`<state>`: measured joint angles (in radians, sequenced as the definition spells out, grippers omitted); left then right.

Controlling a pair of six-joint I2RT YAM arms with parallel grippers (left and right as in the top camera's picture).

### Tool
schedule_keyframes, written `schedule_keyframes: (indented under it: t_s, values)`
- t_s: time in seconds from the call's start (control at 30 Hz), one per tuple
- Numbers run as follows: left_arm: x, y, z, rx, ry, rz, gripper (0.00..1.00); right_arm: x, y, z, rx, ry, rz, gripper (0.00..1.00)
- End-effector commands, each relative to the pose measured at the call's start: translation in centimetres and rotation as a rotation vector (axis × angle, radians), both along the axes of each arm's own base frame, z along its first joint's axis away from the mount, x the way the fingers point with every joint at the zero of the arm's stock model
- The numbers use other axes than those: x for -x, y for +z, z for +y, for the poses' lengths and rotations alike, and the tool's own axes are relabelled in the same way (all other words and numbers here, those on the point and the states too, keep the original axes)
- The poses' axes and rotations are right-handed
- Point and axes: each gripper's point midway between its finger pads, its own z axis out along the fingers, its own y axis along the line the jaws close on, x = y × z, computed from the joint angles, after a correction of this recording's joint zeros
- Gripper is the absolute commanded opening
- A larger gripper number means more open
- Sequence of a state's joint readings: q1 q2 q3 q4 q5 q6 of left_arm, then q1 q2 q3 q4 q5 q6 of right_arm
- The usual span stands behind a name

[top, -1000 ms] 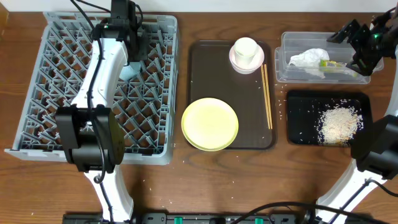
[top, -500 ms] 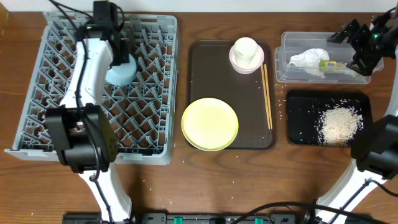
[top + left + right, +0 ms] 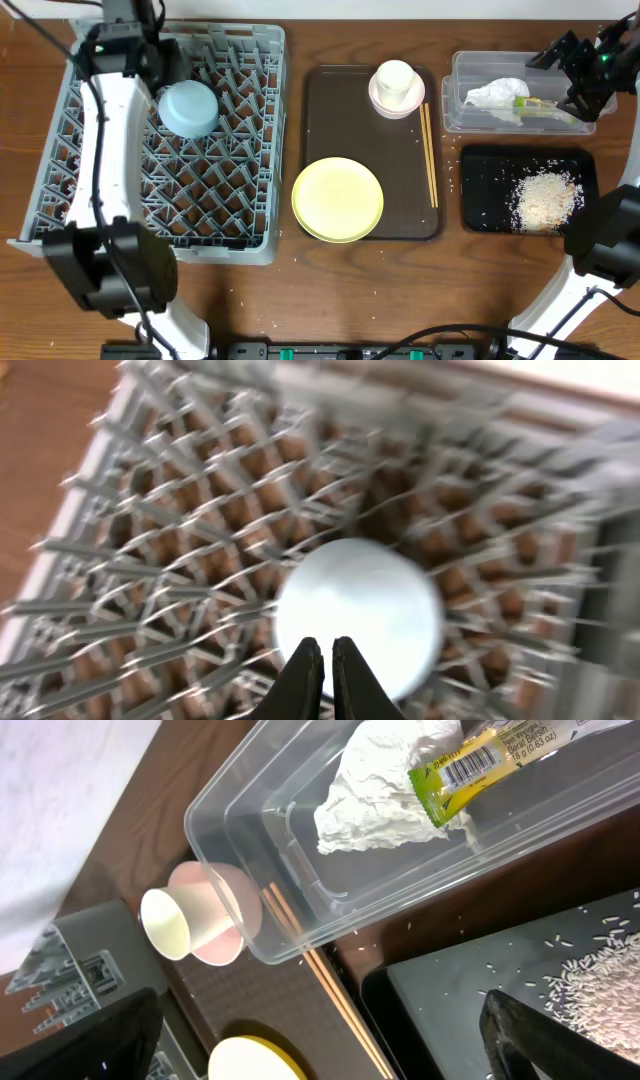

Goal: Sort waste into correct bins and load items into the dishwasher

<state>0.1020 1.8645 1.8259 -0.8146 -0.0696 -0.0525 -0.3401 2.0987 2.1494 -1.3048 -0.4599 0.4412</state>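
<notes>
The light blue bowl [image 3: 190, 108] lies upside down among the pegs just behind the middle of the grey dish rack [image 3: 220, 200]. It also shows in the left wrist view [image 3: 358, 615]. My left gripper [image 3: 168, 72] [image 3: 327, 660] is shut and empty, just behind the bowl. My right gripper [image 3: 585, 75] [image 3: 320, 1045] hangs open over the clear tub [image 3: 455, 70], which holds the white tissue [image 3: 497, 93] [image 3: 375, 795] and the yellow-green wrapper [image 3: 535, 103] [image 3: 480, 760]. The yellow plate [image 3: 338, 199], the chopsticks [image 3: 429, 155] and the cream cup [image 3: 394, 78] inside the pink bowl [image 3: 378, 100] rest on the brown tray [image 3: 330, 110].
The black tray [image 3: 480, 200] with a heap of rice [image 3: 545, 198] sits in front of the clear tub at the right. Loose grains lie on the table near it. The rack fills the left side of the table.
My left gripper has drawn back and to the left, off the blue bowl, which now lies uncovered in the rack. The right arm has not moved.
</notes>
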Motion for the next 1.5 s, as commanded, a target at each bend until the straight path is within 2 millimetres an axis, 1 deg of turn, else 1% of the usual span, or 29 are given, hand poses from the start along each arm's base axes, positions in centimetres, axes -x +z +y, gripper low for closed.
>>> schedule_keyframes:
  t_s: [0.0, 0.2, 0.33, 0.4, 0.47, 0.53, 0.67, 0.87, 0.9, 0.97, 1.0, 1.1, 1.17, 1.23, 1.3, 1.37, 1.47]
  values:
    - [-0.6, -2.1, -2.3, 0.117, -0.067, 0.032, 0.08, 0.2, 1.5, -0.1, 0.000, -0.013, -0.030, 0.99]
    - [-1.0, -6.2, -2.3, 0.129, -0.061, 0.123, 0.08, 0.2, 1.5, -0.1, 0.000, -0.013, -0.030, 0.99]
    - [-1.0, -8.4, -1.8, 0.133, -0.050, 0.170, 0.08, 0.2, 1.5, -0.1, 0.000, -0.013, -0.030, 0.99]
    - [-1.0, -9.1, -1.2, 0.121, -0.033, 0.186, 0.08, 0.2, 1.5, -0.1, 0.000, -0.013, -0.030, 0.99]
    - [-0.7, -9.5, -0.2, 0.097, -0.004, 0.199, 0.08, 0.2, 1.5, -0.1, 0.000, -0.013, -0.030, 0.99]
    - [-0.5, -9.5, 1.0, 0.078, 0.033, 0.204, 0.08, 0.2, 1.5, -0.1, 0.000, -0.013, -0.030, 0.99]
    - [-0.1, -9.9, 2.7, 0.085, 0.071, 0.211, 0.08, 0.2, 1.5, -0.1, 0.000, -0.013, -0.030, 0.99]
    - [1.2, -11.6, 3.7, 0.139, 0.108, 0.260, 0.08, 0.2, 1.5, -0.1, 0.000, -0.013, -0.030, 0.99]
    - [1.3, -11.6, 3.8, 0.142, 0.115, 0.262, 0.08, 0.2, 1.5, -0.1, 0.000, -0.013, -0.030, 0.99]
    - [1.2, -10.6, 3.8, 0.144, 0.120, 0.238, 0.08, 0.2, 1.5, -0.1, 0.000, -0.013, -0.030, 0.99]
    - [1.1, -9.8, 3.7, 0.143, 0.116, 0.221, 0.08, 0.2, 1.5, -0.1, 0.000, -0.013, -0.030, 0.99]
    - [0.5, -6.7, 2.8, 0.156, 0.087, 0.145, 0.08, 0.2, 1.5, -0.1, 0.000, -0.013, -0.030, 0.99]
    - [0.1, -4.4, 1.5, 0.183, 0.048, 0.084, 0.08, 0.2, 1.5, -0.1, 0.000, -0.013, -0.030, 0.99]
    - [-0.3, -3.0, -0.1, 0.225, -0.002, 0.042, 0.08, 0.2, 1.5, -0.1, 0.000, -0.013, -0.030, 0.99]
    - [-0.5, -2.9, -1.4, 0.241, -0.035, 0.036, 0.08, 0.2, 1.5, -0.1, 0.000, -0.013, -0.031, 0.99]
    - [-0.6, -4.1, -2.4, 0.240, -0.053, 0.065, 0.08, 0.2, 1.5, -0.1, 0.000, -0.013, -0.030, 0.99]
    - [-0.5, -6.6, -3.3, 0.247, -0.065, 0.123, 0.08, 0.2, 1.5, -0.1, 0.000, -0.013, -0.030, 0.99]
